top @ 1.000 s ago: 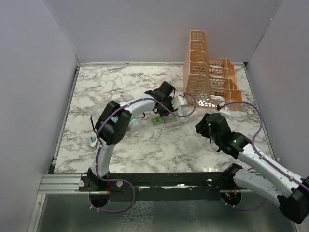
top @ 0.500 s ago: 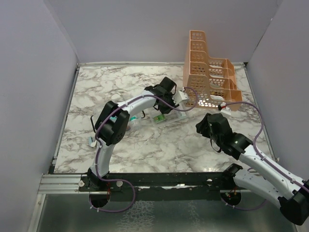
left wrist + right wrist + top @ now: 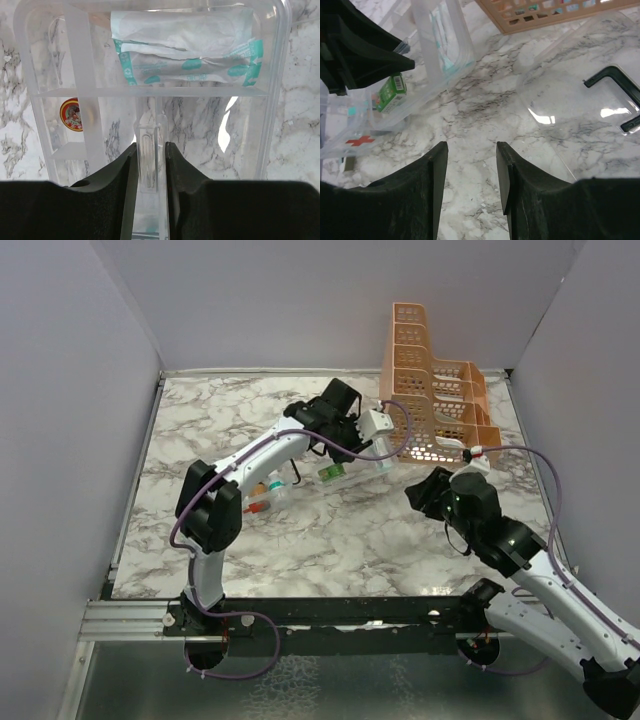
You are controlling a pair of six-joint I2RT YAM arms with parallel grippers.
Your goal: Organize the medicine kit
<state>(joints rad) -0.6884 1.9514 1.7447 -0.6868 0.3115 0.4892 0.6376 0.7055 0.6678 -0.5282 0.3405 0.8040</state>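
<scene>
Left wrist view: the left gripper (image 3: pixel 150 155) pinches the upright central tab of a clear inner tray (image 3: pixel 272 125), its black fingers (image 3: pixel 122 170) pressed against both sides of the tab. A teal-and-white gauze packet (image 3: pixel 190 55) lies in the tray's far compartment, and a round red-and-yellow label (image 3: pixel 71 114) shows through its left side.

From the top external camera, the medicine kit (image 3: pixel 300 485) sits open near the middle of the marble table (image 3: pixel 200 420), a small green carton (image 3: pixel 330 472) in the lifted inner tray. The left arm reaches over it toward the orange rack (image 3: pixel 435 405).

In the right wrist view, the right gripper (image 3: pixel 470 150) hangs over bare marble with its fingers spread and nothing between them. The kit's clear lid (image 3: pixel 560 100) with its black handle (image 3: pixel 600 76) lies flat on the table apart from the box, just in front of the rack.
</scene>
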